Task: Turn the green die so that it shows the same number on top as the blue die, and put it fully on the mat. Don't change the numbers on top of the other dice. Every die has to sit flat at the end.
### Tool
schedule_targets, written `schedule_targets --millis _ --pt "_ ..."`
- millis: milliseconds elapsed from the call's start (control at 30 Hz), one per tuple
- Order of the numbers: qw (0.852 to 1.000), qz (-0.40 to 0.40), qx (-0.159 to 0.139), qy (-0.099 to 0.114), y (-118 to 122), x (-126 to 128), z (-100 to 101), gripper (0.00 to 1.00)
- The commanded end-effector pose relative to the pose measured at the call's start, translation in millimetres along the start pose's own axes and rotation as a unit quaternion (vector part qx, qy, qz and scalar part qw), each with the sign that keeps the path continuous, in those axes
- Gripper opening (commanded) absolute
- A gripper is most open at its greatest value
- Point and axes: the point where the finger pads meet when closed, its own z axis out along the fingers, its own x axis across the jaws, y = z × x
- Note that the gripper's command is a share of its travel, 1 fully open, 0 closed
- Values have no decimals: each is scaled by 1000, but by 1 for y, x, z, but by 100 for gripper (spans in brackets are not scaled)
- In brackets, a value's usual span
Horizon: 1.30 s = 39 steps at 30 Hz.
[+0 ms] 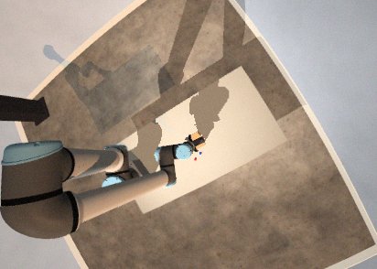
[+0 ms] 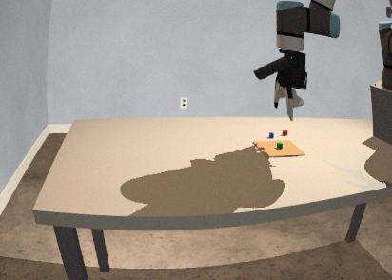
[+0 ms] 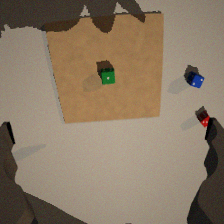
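Green is the die [image 2: 280, 146] [image 3: 108, 77] that has to be turned, and in the wrist view it sits furthest left of the three dice, on the mat [image 1: 196, 135] [image 2: 292, 151] [image 3: 135, 100], with mat all around it. It looks flat, and I can see one white dot on its top. The gripper [image 1: 197, 141] [image 2: 284, 111] [image 3: 109, 121] is up above the table [image 1: 256, 123] [image 2: 157, 151] [image 3: 30, 90], with its jaws spread wide and nothing in them. Next, to the right and off the mat, is the blue die [image 1: 200, 153] [image 2: 271, 135] [image 3: 196, 80]. Its top seems to show two dots, but it is small and blurry, so I can't be sure. Last, near the blue die, is the red die [image 1: 195, 159] [image 2: 284, 132] [image 3: 205, 121], off the mat too, and its dots are too small to count. I think the mat part is done but the turning part is not, as the green top and the blue top don't seem to match. So the next move should be to go down over the green die with wide jaws, pinch it by two sides, lift it, tip it over and set it flat on the mat. The arm should keep away from the blue and red dice, as a bump could roll them
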Motion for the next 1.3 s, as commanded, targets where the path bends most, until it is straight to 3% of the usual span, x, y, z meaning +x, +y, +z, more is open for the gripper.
schedule_targets --millis 0,267,333,667,833,900,1267 --pt "999 45 1 0 -1 1 1 100" --pt "985 172 1 0 -3 2 3 100" --pt "985 172 1 0 -3 2 3 100" --pt "943 332 1 0 -3 3 7 100" --pt "911 413 1 0 -3 3 8 100" --pt "911 413 1 0 -3 3 8 100" --pt "818 576 1 0 -1 2 12 100"
